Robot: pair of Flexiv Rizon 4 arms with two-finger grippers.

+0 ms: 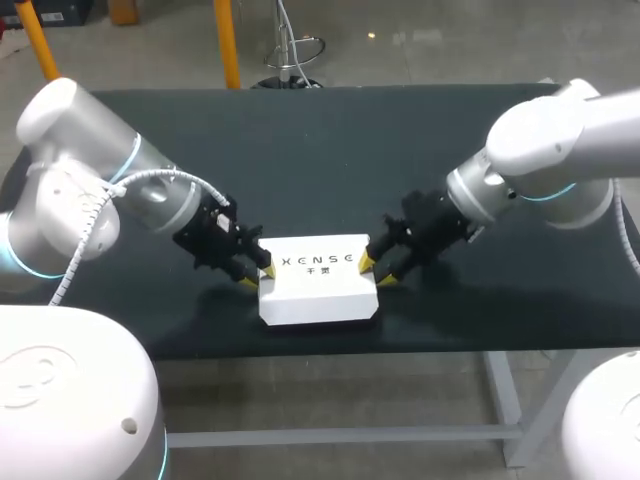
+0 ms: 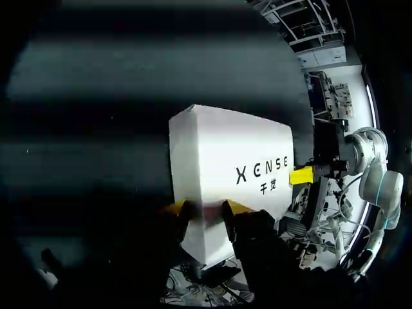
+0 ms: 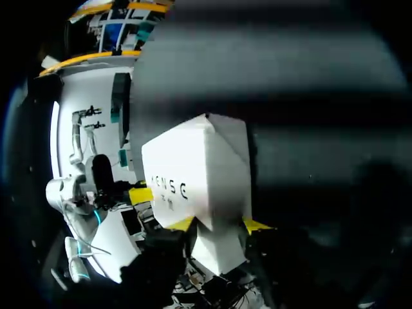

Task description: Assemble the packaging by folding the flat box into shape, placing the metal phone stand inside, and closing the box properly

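Note:
The white box [image 1: 318,290] stands folded into shape on the dark table [image 1: 300,140], near the front edge, its printed top face up and the lid down. My left gripper [image 1: 258,277] is at the box's left end. In the left wrist view that end of the box [image 2: 225,154] sits between the fingers of the left gripper [image 2: 206,207], both yellow tips against it. My right gripper [image 1: 376,271] holds the opposite end the same way, and the right wrist view has the box [image 3: 199,167] between the tips of the right gripper [image 3: 219,225]. No metal phone stand is in sight.
The tabletop around the box is bare dark mat. Its front edge runs just in front of the box. Both arms come in low from the sides and meet at the box.

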